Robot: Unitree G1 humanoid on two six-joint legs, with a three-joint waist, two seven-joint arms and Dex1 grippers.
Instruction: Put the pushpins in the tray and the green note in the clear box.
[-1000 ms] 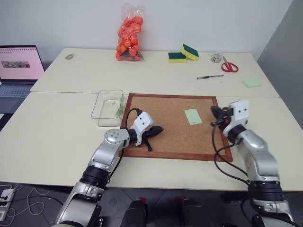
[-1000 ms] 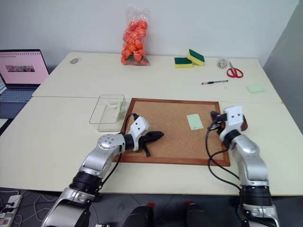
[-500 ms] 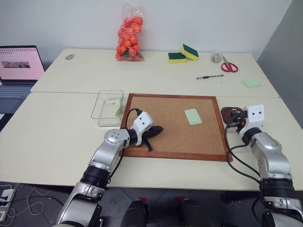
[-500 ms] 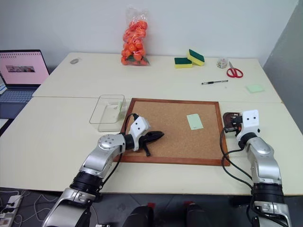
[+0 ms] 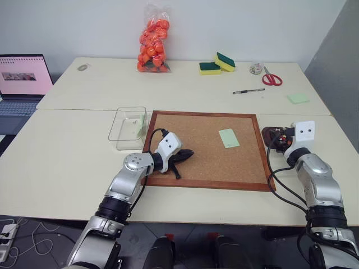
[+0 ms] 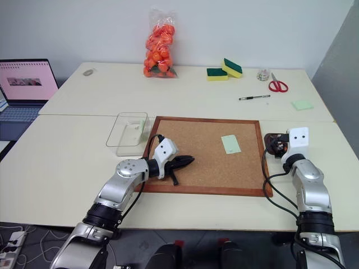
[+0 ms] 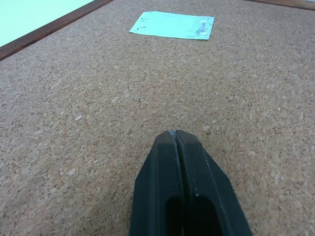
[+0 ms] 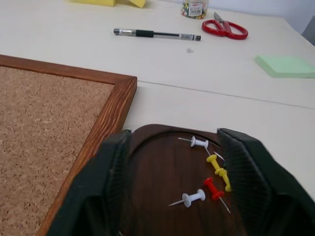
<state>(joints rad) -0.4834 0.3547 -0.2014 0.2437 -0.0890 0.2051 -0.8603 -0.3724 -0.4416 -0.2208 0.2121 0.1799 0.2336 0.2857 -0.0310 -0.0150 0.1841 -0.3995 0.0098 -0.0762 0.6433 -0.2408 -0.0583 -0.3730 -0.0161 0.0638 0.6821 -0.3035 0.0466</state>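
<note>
Between the spread jaws of the right gripper (image 8: 172,196) lies the dark brown tray (image 8: 162,162), holding five pushpins (image 8: 209,169): two white, two yellow, one red. Nothing is gripped. The pins sit loose near the right-hand finger; a careless sideways withdrawal could, I judge, nudge the tray and scatter them.

The left gripper (image 7: 176,140) is clenched on nothing, its tip hovering low over the cork board (image 7: 98,98). Well ahead of its tip lies the green note (image 7: 172,25), fastened at one corner by a white pushpin (image 7: 201,27). Pulling the note before that pin comes out would likely tear it, and the flat paper may slip from the fingers.

Farther off, away to the left gripper's left, the clear box (image 5: 128,124) stands against the board's frame, apparently with a small pale slip already inside.
</note>
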